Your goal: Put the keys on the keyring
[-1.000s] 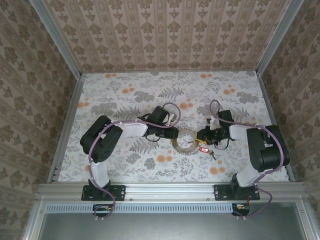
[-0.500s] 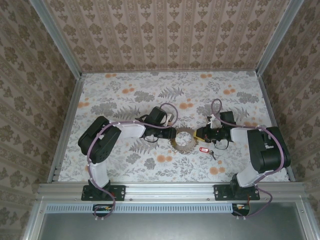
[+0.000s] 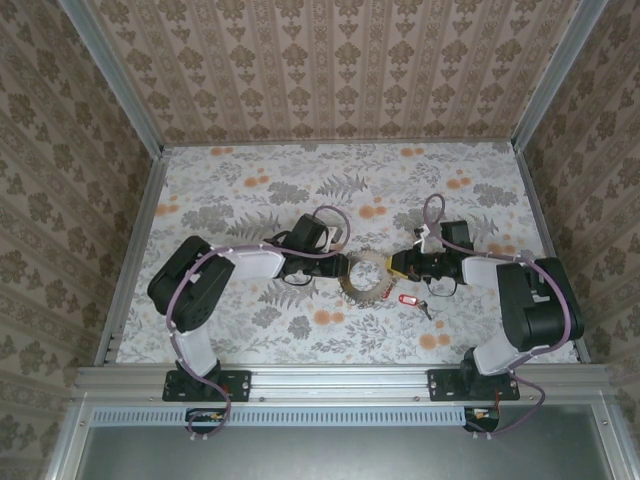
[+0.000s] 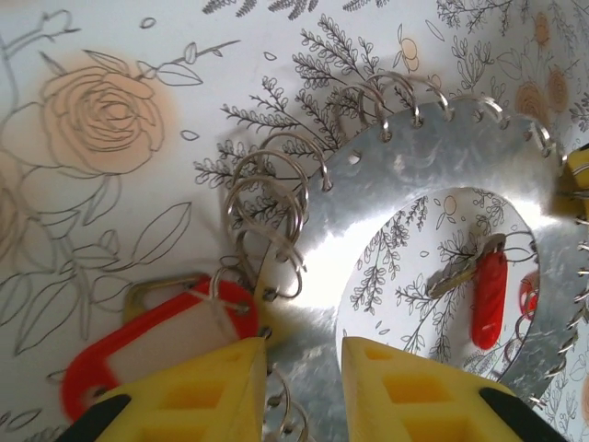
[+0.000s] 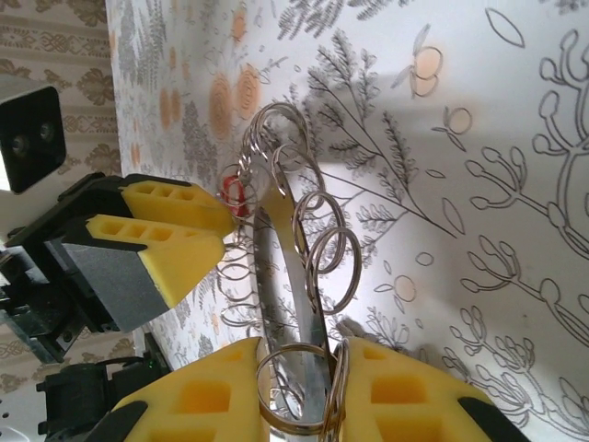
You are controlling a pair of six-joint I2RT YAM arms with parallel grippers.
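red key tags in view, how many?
2 clear: one red tag at the keyring beside the left gripper; a second tag seen through its hole. Red sliver beside it may be a third.

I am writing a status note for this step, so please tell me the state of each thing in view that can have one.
left claw: partly open at the keyring's rim.
right claw: shut on the opposite rim.
keyring: held by the right claw; most split rings empty.
red key tag: beside the left claw, seemingly hooked on a split ring.
loose red-tagged key: lying on the table, unattached.
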